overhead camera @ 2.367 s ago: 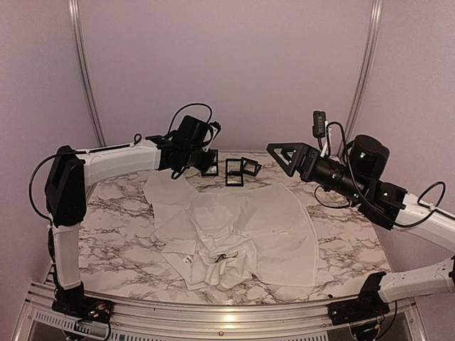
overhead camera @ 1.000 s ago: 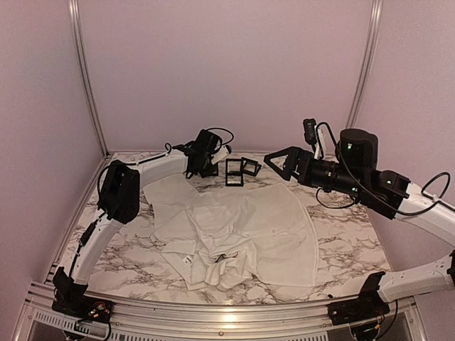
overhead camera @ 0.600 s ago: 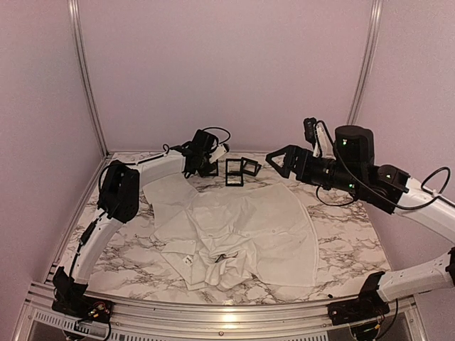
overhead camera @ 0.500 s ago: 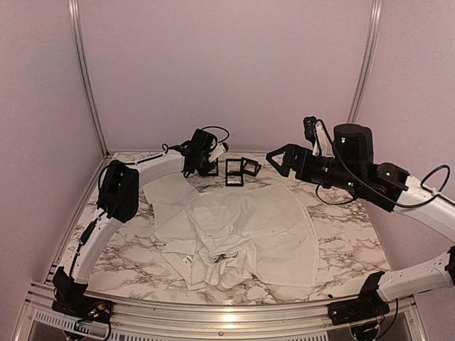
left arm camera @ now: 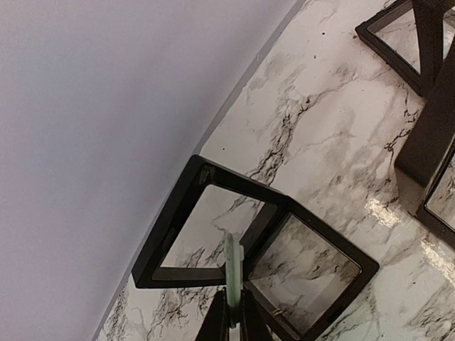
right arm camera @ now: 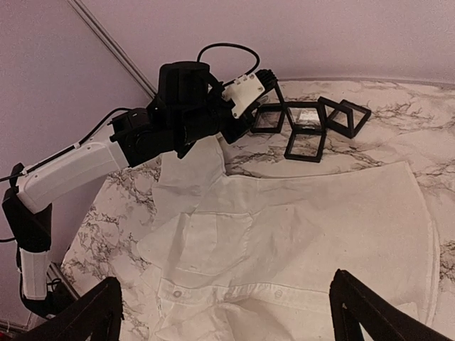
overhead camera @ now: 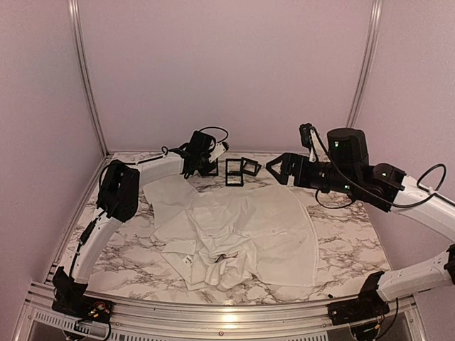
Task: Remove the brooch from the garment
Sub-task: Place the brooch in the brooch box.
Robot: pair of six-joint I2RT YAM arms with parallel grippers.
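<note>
Fingers of L arm [left arm camera: 215,327] are fully closed on a thin pale-green piece [left arm camera: 233,263], seen edge-on (too slim to identify). The piece sits just above an open black frame [left arm camera: 170,224] at the far edge of the tabletop [overhead camera: 341,241]. Other black frames [overhead camera: 227,174] stand beside it. R fingers [right arm camera: 362,305] are spread to max. width w/ nothing between them, in the air over the far edge of the garment [overhead camera: 249,227]. Garment lies spread at tabletop centre, near side crumpled, between both arms.
</note>
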